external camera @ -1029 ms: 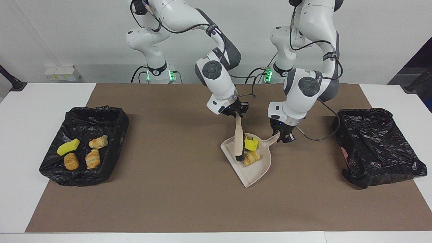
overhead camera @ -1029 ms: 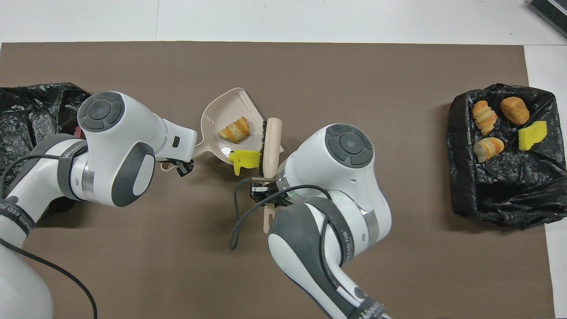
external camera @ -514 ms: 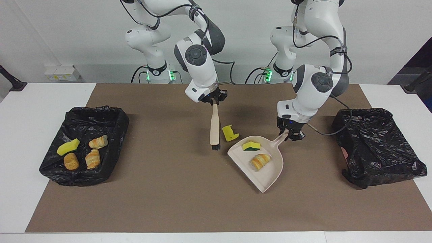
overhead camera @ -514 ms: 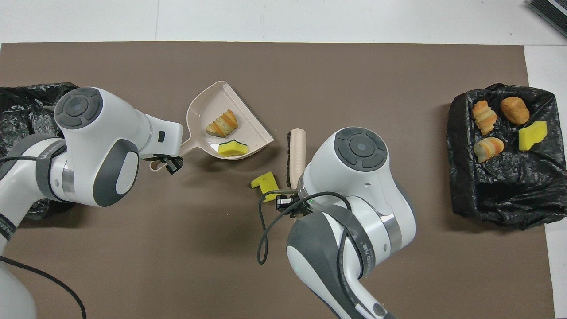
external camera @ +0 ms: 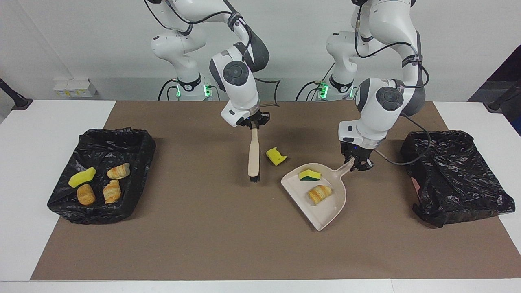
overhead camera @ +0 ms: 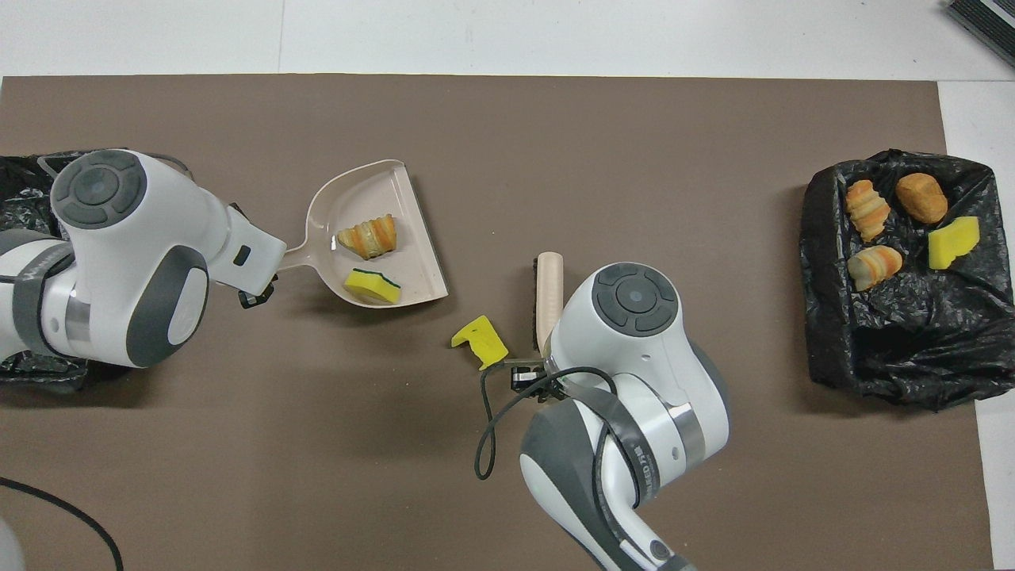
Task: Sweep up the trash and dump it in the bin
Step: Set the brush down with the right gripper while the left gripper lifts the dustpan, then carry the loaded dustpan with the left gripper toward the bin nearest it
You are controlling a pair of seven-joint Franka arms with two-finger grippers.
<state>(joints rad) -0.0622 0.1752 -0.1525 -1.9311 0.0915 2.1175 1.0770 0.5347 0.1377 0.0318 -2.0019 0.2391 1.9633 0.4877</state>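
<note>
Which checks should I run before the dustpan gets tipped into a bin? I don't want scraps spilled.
1. Grip: left gripper shut on the dustpan handle: ok.
2. Load: sponge and croissant lie inside the dustpan: ok.
3. Tool: right gripper shut on the brush, which is apart from the dustpan: ok.
4. All trash collected: not ok, a yellow chunk lies on the mat beside the brush.
5. Target: bin at the left arm's end open on top: ok.

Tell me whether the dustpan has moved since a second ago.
Yes. In the facing view, the dustpan, held by the left gripper, has shifted toward the black bin at the left arm's end, away from the brush.
</note>
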